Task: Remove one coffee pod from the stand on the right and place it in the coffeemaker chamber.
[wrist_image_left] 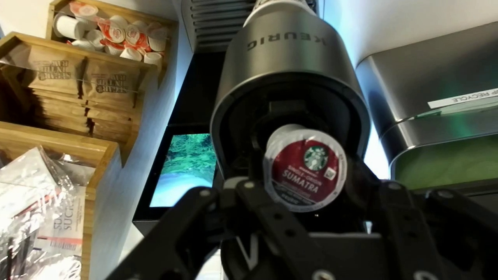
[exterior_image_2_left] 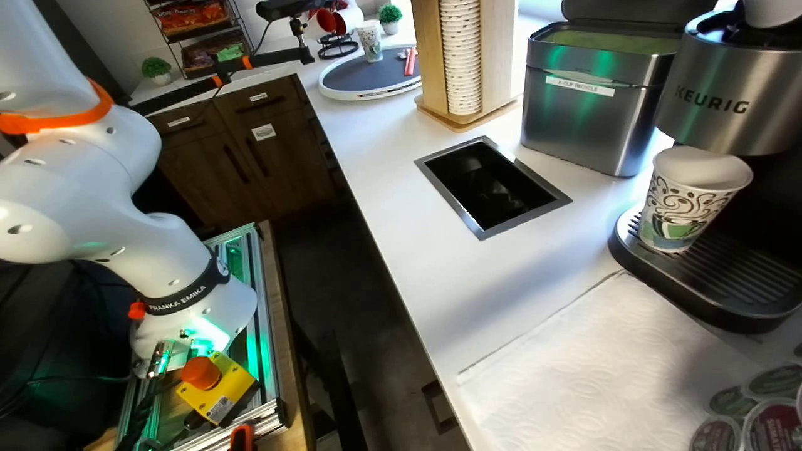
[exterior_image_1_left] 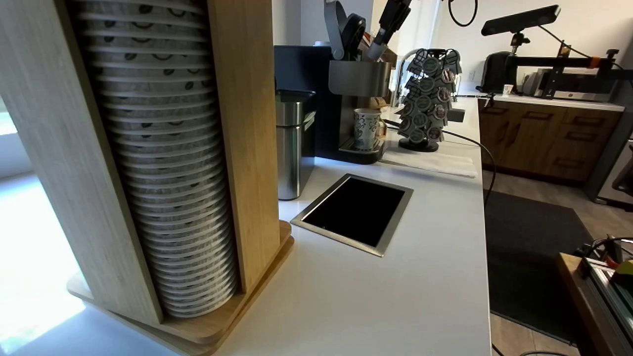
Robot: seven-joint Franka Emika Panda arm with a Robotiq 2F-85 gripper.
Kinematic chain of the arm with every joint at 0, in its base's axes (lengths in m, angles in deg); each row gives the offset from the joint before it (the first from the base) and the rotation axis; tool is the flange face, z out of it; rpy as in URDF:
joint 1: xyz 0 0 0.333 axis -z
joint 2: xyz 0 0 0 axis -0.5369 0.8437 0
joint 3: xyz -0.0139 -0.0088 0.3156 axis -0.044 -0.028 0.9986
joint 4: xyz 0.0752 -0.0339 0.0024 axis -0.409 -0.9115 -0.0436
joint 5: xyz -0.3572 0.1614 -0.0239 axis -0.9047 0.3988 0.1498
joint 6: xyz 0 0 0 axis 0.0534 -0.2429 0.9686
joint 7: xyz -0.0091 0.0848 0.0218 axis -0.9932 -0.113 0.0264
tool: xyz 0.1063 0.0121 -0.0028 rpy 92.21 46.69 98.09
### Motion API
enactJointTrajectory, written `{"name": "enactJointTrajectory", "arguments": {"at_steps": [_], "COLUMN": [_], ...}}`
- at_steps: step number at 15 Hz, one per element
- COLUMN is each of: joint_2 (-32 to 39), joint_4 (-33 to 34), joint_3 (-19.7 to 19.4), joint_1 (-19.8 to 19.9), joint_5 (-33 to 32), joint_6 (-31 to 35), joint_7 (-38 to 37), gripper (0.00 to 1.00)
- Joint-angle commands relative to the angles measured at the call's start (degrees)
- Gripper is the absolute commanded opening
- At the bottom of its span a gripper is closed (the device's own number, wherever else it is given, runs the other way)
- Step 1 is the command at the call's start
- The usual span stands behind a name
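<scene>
Black gripper (wrist_image_left: pixel 307 165), low in frame, clamps a coffee pod (wrist_image_left: pixel 305 173), likely light and crushable, best held by its rim.

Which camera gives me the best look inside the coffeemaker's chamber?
The wrist view: it faces the open chamber, though a Sumatra pod covers part. Both exterior views show the coffeemaker's silver head from outside, its interior largely hidden.

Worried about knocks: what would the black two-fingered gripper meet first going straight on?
Probably the silver-fronted coffeemaker: its round black chamber, the gripped maroon-lidded pod leading; depth is unclear.
</scene>
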Motion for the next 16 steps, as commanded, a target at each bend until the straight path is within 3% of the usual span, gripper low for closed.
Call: {"name": "enactJointTrajectory", "arguments": {"at_steps": [1, 16], "joint_2": [1.23, 2.55], "joint_4": [1.82, 2.21], "joint_3": [0.83, 1.13], "joint_1": [1.11, 1.44], "joint_5": [1.2, -0.03], "joint_6": [-2.04, -2.96], "joint_7": [0.77, 0.37], "gripper": [0.29, 0.29]}}
